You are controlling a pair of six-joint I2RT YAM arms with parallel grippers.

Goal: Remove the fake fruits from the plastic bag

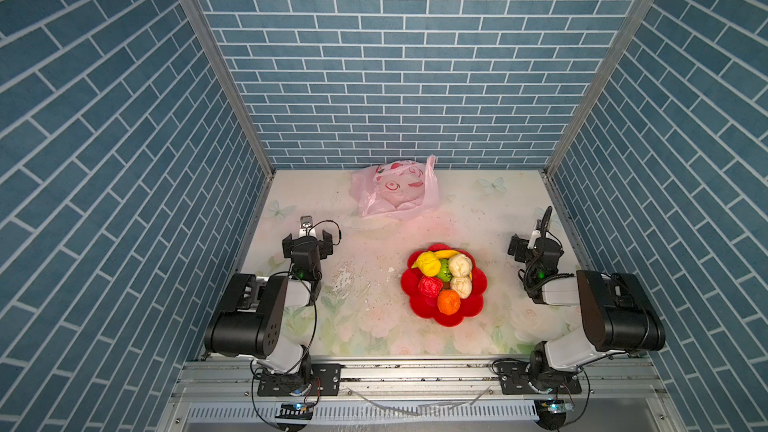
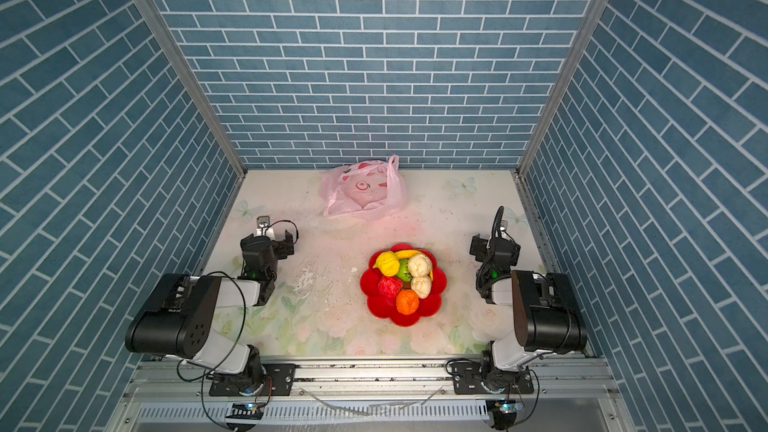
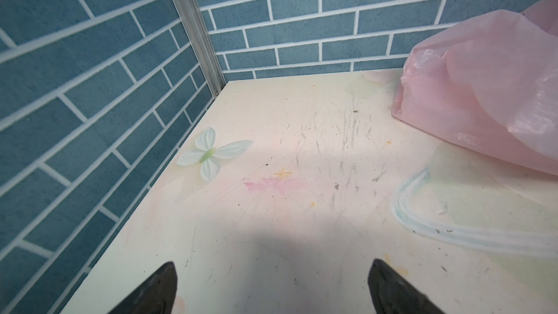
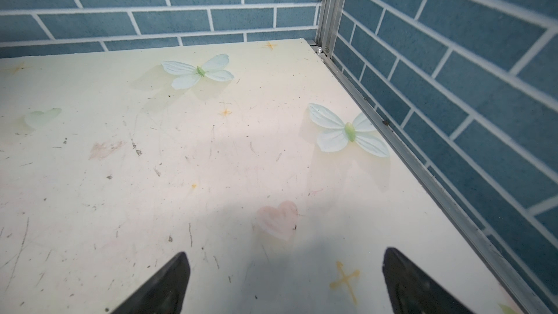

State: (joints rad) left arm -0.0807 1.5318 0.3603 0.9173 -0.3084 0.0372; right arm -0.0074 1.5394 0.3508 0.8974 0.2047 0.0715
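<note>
The pink plastic bag (image 1: 395, 193) (image 2: 363, 193) lies puffed up against the back wall; what is inside does not show. Its side fills a corner of the left wrist view (image 3: 483, 95). The fake fruits (image 1: 442, 280) (image 2: 403, 280) are piled in a red flower-shaped dish (image 1: 424, 308) near the middle right: a banana, yellow, green, red and orange ones, and two cream ones. My left gripper (image 1: 309, 238) (image 3: 271, 285) hovers open at the left, short of the bag. Over bare table by the right wall, my right gripper (image 1: 534, 245) (image 4: 285, 276) is open too.
Blue brick-pattern walls close the table on three sides, with metal posts at the back corners. The tabletop (image 1: 374, 326) has a pale flower and butterfly print, scuffed in places. Both arm bases sit on the front rail (image 1: 415, 371).
</note>
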